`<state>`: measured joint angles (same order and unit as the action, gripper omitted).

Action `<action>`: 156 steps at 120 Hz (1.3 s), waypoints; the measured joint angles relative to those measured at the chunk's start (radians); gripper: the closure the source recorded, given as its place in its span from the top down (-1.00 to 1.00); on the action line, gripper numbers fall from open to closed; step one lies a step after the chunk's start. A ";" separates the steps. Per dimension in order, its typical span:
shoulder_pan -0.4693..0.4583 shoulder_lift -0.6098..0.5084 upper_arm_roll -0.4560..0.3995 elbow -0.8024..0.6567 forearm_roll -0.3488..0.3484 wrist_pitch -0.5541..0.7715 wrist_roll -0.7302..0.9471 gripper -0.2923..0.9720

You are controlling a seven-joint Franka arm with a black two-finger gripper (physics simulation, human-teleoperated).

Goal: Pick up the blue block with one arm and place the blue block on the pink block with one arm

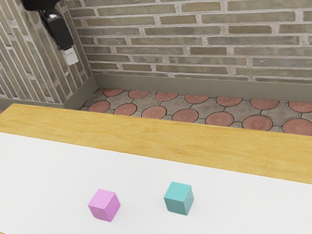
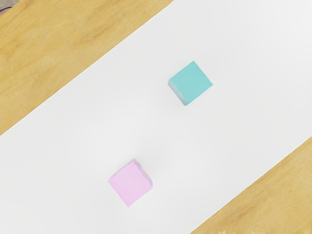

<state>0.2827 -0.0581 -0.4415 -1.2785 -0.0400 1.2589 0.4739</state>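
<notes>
A brick wall [image 1: 201,23] filled the top of the exterior view, meeting a second wall in a corner at the upper left. Below it ran a floor [image 1: 201,107] of round red tiles. The wooden surface [image 1: 147,135] crossed the frame from the left edge down to the right, and a broad white strip [image 1: 48,178] lay along it, with bare wood showing on both sides.

My tool [image 1: 70,54] hung in the upper left corner of that frame, high in front of the wall corner and well apart from both blocks. It held nothing, but whether it was open or closed I could not tell.

The blue block [image 1: 179,198] sat on the strip in the lower middle of the frame, resting flat. The pink block [image 1: 104,205] stood on the strip too, to the blue block's left at about the same height in the frame, near it but with a clear gap of white between them.

In the wrist view, both blocks lay far below my hand on the strip, apart from each other, with wood at two opposite corners.
</notes>
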 joint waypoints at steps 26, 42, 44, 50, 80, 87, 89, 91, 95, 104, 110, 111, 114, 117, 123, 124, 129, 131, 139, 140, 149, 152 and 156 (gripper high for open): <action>0.019 0.092 -0.063 -0.033 0.026 -0.009 0.065 0.53; -0.038 0.139 -0.077 -0.134 0.087 0.026 0.073 0.54; -0.056 0.141 -0.077 -0.152 0.094 0.035 0.072 0.54; -0.108 0.144 -0.078 -0.228 0.106 0.076 0.067 0.54; -0.238 0.192 -0.059 -0.467 0.111 0.322 0.028 0.54; -0.247 0.205 -0.049 -0.493 0.108 0.367 0.016 0.54; -0.253 0.207 -0.044 -0.502 0.107 0.380 0.011 0.54; -0.263 0.208 -0.036 -0.512 0.104 0.393 0.006 0.54; -0.291 0.208 -0.008 -0.538 0.095 0.421 -0.005 0.54; -0.347 0.207 0.040 -0.594 0.075 0.491 -0.029 0.54; -0.371 0.224 0.053 -0.607 0.085 0.528 -0.044 0.54; -0.373 0.228 0.054 -0.608 0.086 0.534 -0.047 0.54; -0.376 0.239 0.057 -0.610 0.090 0.549 -0.056 0.54; -0.377 0.247 0.058 -0.612 0.093 0.565 -0.066 0.54; -0.380 0.269 0.058 -0.618 0.098 0.599 -0.088 0.54; -0.380 0.271 0.057 -0.621 0.099 0.605 -0.092 0.54; -0.379 0.279 0.057 -0.640 0.099 0.642 -0.111 0.54; -0.377 0.279 0.056 -0.652 0.099 0.658 -0.119 0.54; -0.362 0.274 0.055 -0.702 0.095 0.714 -0.152 0.54; -0.359 0.274 0.055 -0.709 0.095 0.721 -0.156 0.54; -0.343 0.269 0.054 -0.761 0.076 0.781 -0.193 0.54; -0.341 0.268 0.054 -0.769 0.068 0.798 -0.207 0.54; -0.340 0.267 0.053 -0.776 0.058 0.818 -0.229 0.54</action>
<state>-0.0575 0.2090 -0.3885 -2.0544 0.0179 2.0774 0.2446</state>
